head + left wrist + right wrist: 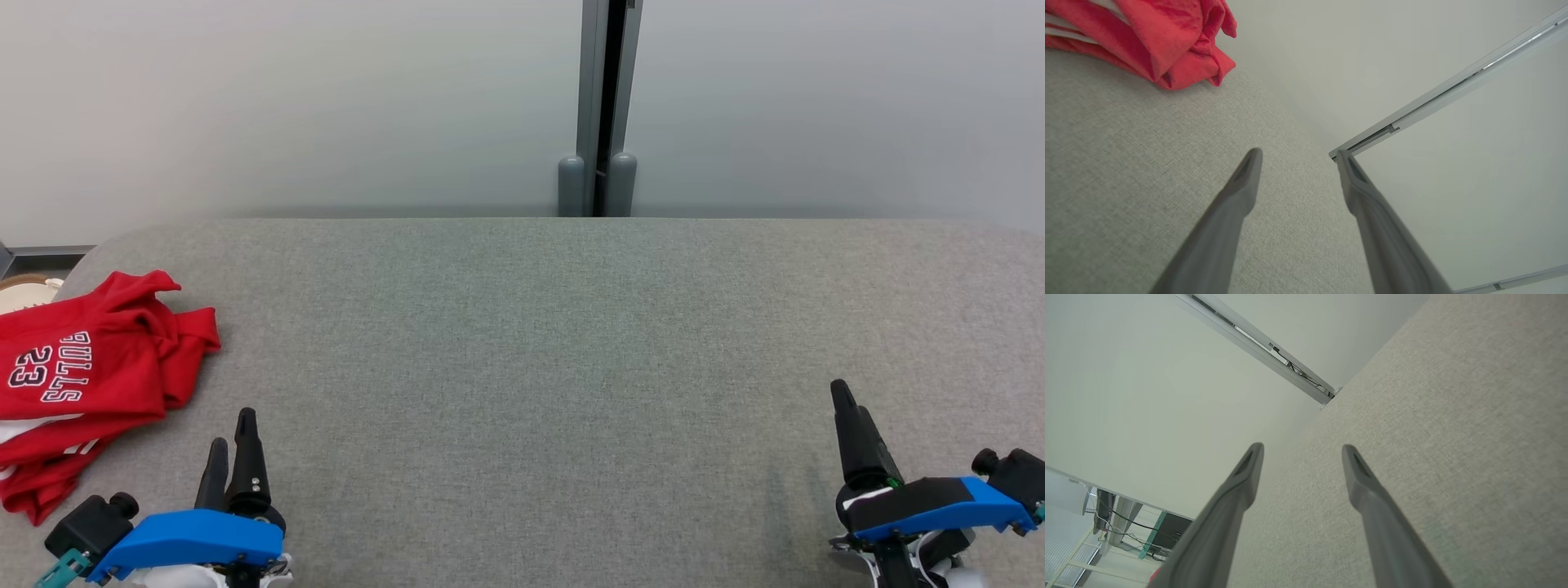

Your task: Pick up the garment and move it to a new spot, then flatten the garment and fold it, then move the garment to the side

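The garment point(82, 384) is a red jersey with white lettering, lying crumpled at the far left edge of the grey fabric table point(539, 343). Its bunched red folds fill the upper left of the left wrist view, garment point(1163, 41). My left gripper point(232, 429) hovers just right of the garment near the front edge, open and holding nothing; its fingers stand apart in its own view, left gripper point(1298, 157). At the lower right of the head view is my right gripper point(845, 396), far from the garment. It too is open and holds nothing, right gripper point(1302, 451).
A pale wall runs behind the table, with a grey vertical post point(604, 106) at its middle. A round pale object point(24, 290) peeks out behind the garment at the left edge. Desks and cables point(1114, 522) show in the right wrist view.
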